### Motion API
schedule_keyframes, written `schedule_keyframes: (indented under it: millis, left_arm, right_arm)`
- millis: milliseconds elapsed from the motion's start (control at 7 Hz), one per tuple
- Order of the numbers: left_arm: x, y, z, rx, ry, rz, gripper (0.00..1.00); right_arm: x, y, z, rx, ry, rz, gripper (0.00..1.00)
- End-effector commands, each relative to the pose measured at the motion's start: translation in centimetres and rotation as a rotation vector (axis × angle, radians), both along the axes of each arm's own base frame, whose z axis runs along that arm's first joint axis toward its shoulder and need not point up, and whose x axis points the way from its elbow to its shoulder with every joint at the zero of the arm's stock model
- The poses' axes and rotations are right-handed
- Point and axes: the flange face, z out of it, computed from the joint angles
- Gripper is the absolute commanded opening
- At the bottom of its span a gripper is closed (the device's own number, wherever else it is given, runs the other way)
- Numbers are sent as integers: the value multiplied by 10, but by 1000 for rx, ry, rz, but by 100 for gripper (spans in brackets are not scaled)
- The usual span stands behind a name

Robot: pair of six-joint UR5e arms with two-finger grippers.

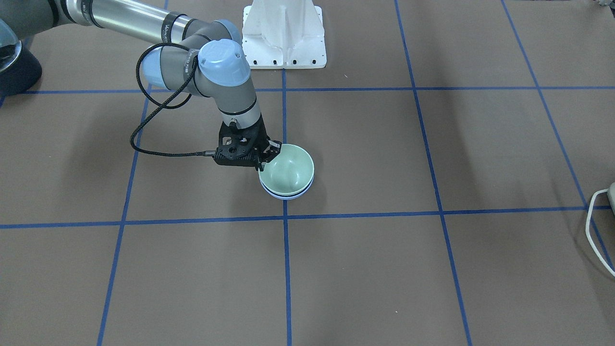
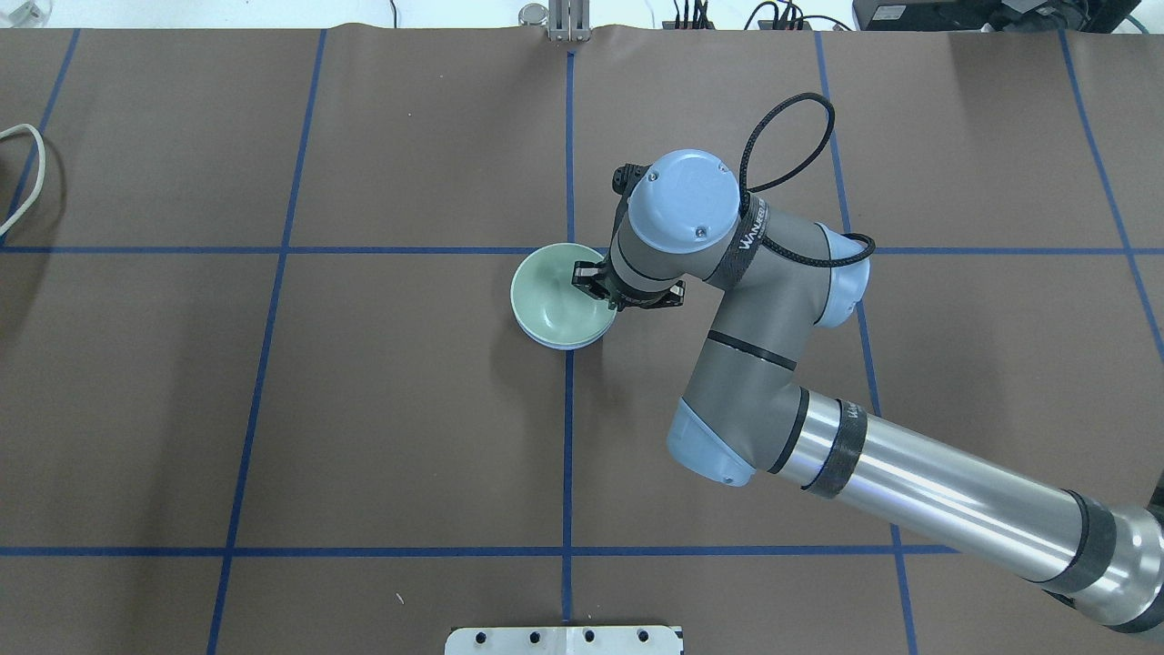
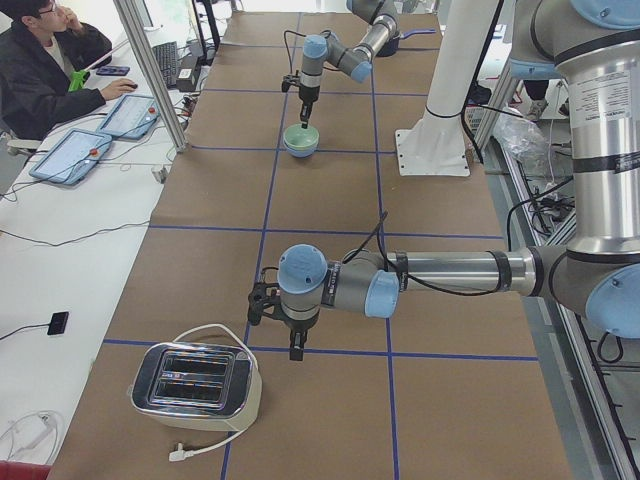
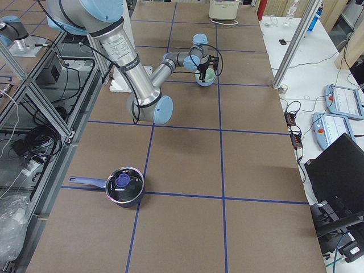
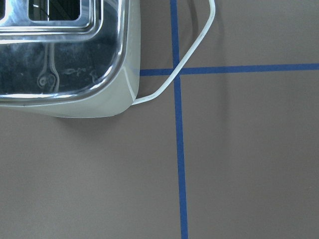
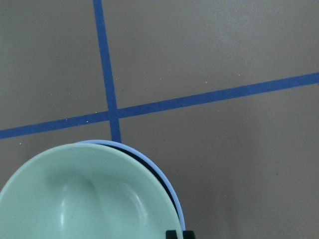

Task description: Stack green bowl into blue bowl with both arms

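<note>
The green bowl [image 1: 288, 168] sits nested in the blue bowl [image 1: 287, 196] near the table's middle, slightly tilted. Only the blue bowl's rim shows under it. My right gripper [image 1: 267, 156] stands at the green bowl's rim on the right side, its fingers closed over the rim. In the overhead view the green bowl [image 2: 553, 296] lies just left of the right gripper [image 2: 593, 280]. The right wrist view shows the green bowl [image 6: 84, 199] with the blue rim [image 6: 152, 163] beside it. My left gripper [image 3: 297, 350] hangs over the table by a toaster; I cannot tell if it is open.
A silver toaster [image 3: 195, 385] with a white cord stands near the left arm and fills the top left of the left wrist view [image 5: 60, 50]. A dark lidded pot [image 4: 124, 185] sits at the right end. The white pedestal [image 1: 283, 33] stands behind the bowls.
</note>
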Motion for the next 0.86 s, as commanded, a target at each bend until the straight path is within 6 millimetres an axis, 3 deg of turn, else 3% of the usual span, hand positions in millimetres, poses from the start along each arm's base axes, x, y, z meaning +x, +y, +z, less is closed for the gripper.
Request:
schedule_keyframes:
  millis: [0,571,714]
  left_arm:
    - [0,0,1,-1,-1,0,98]
    - [0,0,0,2,-1,0,98]
    - [0,0,0,2,-1,0,98]
  right_arm:
    - [-2,0,2,-2,3,-2,0]
    - [-2,1,1,2,-3,-4,0]
    - [-2,1,-1,5,-14,-1,16]
